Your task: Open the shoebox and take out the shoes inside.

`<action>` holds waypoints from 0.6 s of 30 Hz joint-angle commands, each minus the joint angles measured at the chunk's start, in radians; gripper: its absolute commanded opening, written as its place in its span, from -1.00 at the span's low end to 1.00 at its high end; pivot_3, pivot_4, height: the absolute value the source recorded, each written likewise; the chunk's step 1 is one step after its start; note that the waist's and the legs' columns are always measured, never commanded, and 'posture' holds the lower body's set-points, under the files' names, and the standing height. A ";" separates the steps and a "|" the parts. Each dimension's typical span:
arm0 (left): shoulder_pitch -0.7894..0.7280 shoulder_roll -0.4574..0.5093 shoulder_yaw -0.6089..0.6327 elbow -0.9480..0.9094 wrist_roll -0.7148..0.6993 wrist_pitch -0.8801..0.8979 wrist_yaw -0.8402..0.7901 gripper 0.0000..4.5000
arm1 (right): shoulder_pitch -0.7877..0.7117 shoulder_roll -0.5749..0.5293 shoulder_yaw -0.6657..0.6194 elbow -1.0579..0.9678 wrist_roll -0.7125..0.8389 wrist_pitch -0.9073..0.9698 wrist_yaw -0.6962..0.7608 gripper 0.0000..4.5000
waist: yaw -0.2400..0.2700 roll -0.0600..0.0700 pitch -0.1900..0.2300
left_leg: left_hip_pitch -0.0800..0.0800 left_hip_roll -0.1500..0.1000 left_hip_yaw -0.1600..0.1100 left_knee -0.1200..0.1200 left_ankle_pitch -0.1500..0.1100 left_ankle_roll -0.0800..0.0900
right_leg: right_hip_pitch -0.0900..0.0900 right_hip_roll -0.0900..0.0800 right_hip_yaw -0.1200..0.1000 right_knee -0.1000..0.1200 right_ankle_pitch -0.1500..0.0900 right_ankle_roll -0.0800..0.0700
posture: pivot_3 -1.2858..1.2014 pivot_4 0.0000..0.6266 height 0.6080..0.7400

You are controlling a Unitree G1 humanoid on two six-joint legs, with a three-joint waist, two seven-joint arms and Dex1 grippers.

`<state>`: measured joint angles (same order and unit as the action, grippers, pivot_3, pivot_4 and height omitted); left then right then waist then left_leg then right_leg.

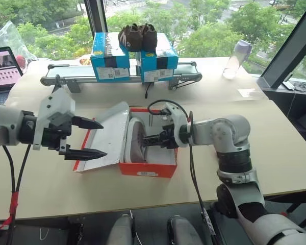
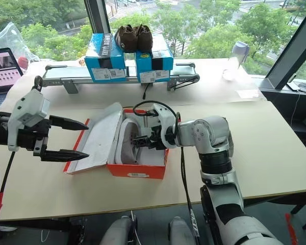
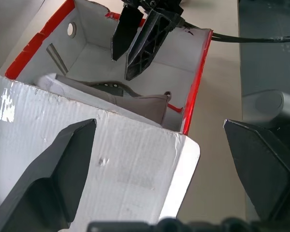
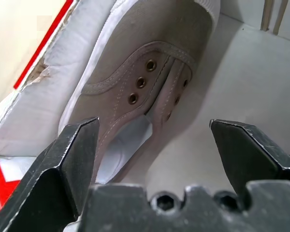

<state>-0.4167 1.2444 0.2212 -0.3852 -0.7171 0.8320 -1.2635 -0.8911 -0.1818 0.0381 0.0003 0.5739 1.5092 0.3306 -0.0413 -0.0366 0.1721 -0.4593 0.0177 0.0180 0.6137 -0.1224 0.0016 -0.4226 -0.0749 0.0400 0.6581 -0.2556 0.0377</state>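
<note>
We found the red shoebox [image 1: 148, 168] open, lid flat | grey shoe [image 4: 150, 77] inside against the lid-side wall | right gripper [image 1: 152, 140] wide, in box | left gripper [image 1: 86, 138] wide over lid | blue boxes [image 1: 132, 61] and brown shoes [image 1: 137, 37] well behind.

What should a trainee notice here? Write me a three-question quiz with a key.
1. True or false: the shoebox has its lid folded open.
2. Which gripper reaches into the box toward the grey-beige sneaker? A) left gripper B) right gripper
3. Fill in: the dark brown shoes sit on top of the ____ boxes.

Key: 1 true; 2 B, with its fingers open and nothing held; 3 blue.
</note>
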 commanded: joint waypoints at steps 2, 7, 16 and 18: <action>0.024 0.015 0.067 -0.046 -0.023 0.009 0.018 1.00 | -0.002 0.014 0.061 0.087 -0.053 -0.118 0.020 0.96 | -0.001 0.000 0.000 | 0.000 0.000 0.000 0.000 0.000 0.000 | 0.000 0.000 0.000 0.000 0.000 0.000 | 0.03 -0.52 1.00; 0.048 0.020 0.091 -0.057 -0.033 0.013 0.027 1.00 | 0.000 0.024 0.113 0.167 -0.100 -0.200 0.045 0.96 | 0.000 0.000 0.000 | 0.001 0.000 0.000 -0.001 0.000 0.000 | 0.000 0.000 0.000 0.000 0.000 0.000 | 0.03 -0.52 1.00; 0.068 0.026 0.109 -0.067 -0.043 0.016 0.037 1.00 | -0.007 0.046 0.103 0.207 -0.130 -0.244 0.069 -0.09 | -0.002 -0.001 0.000 | 0.002 0.000 0.000 -0.001 0.000 0.000 | 0.001 0.000 0.000 0.000 0.000 0.000 | 0.03 -0.52 1.00; 0.063 0.025 0.104 -0.062 -0.043 0.013 0.037 1.00 | -0.015 0.051 0.085 0.190 -0.124 -0.235 0.067 -0.38 | -0.001 -0.001 0.000 | 0.002 0.000 0.000 -0.001 0.000 0.000 | 0.001 0.000 0.000 0.000 0.000 0.000 | 0.03 -0.52 1.00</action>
<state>-0.3430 1.2520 0.2947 -0.4354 -0.7497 0.8530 -1.2281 -0.8904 -0.1343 0.1484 0.2171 0.4461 1.2728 0.3938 -0.0427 -0.0371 0.1717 -0.4578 0.0180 0.0181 0.6128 -0.1224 0.0015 -0.4219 -0.0749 0.0401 0.6577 -0.2554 0.0374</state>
